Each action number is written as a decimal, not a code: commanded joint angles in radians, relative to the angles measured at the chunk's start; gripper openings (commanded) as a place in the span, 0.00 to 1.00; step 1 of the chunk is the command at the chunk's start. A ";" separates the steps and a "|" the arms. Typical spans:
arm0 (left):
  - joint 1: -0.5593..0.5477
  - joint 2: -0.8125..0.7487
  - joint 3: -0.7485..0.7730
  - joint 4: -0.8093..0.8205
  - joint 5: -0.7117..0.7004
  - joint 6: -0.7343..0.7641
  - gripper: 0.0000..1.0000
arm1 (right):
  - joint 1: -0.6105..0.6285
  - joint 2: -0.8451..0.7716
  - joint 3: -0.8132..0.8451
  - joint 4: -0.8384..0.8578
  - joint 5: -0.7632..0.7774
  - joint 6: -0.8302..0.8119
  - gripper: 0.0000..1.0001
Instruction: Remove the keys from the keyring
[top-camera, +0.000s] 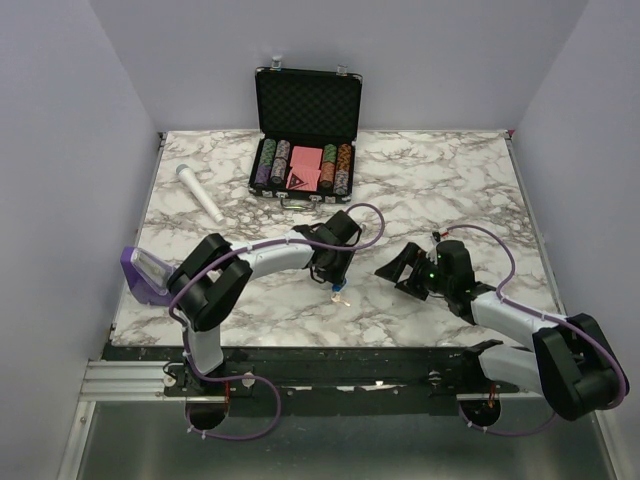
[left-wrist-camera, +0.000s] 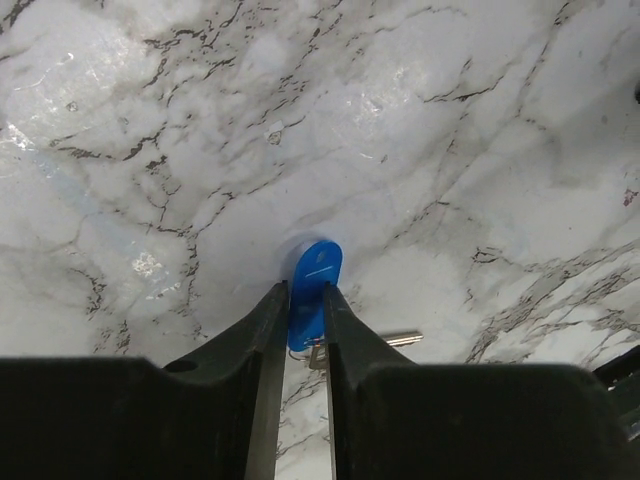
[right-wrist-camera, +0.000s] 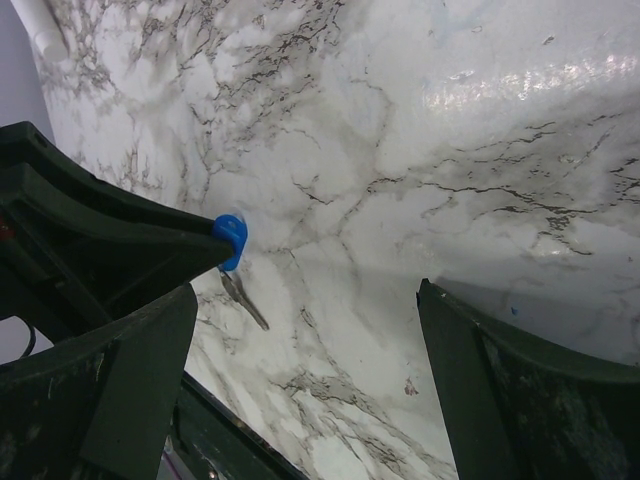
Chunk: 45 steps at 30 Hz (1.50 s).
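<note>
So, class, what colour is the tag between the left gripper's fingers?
The tag is bright blue; the left wrist view shows it best.

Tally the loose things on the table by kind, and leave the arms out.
Poker chip case: 1
White stick: 1
Purple-and-white block: 1
Blue key tag: 1
Key: 1
Total: 5

Your surface is a white marble-patterned table with grey veins. Take the open black poker chip case at its far edge as your mark. Left of the case, a white microphone-like stick lies slanted. Well nearer and further left sits a purple-and-white device. Straight in front of the case, a thin metal key lies by a blue key tag.
</note>
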<state>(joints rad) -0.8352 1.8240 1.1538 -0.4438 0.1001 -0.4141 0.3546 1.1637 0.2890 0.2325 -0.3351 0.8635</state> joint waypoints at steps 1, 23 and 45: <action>-0.012 0.026 0.029 -0.018 -0.027 -0.011 0.23 | 0.006 0.016 0.010 -0.013 -0.008 -0.012 0.99; -0.013 -0.089 0.084 -0.108 -0.048 -0.054 0.00 | 0.006 0.005 0.012 0.048 -0.122 -0.041 1.00; -0.015 -0.396 0.314 -0.423 -0.053 -0.331 0.00 | 0.006 -0.346 0.045 0.341 -0.452 0.040 1.00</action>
<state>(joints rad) -0.8448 1.4937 1.3888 -0.7853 0.0448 -0.6628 0.3546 0.8665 0.2878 0.5011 -0.7166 0.8902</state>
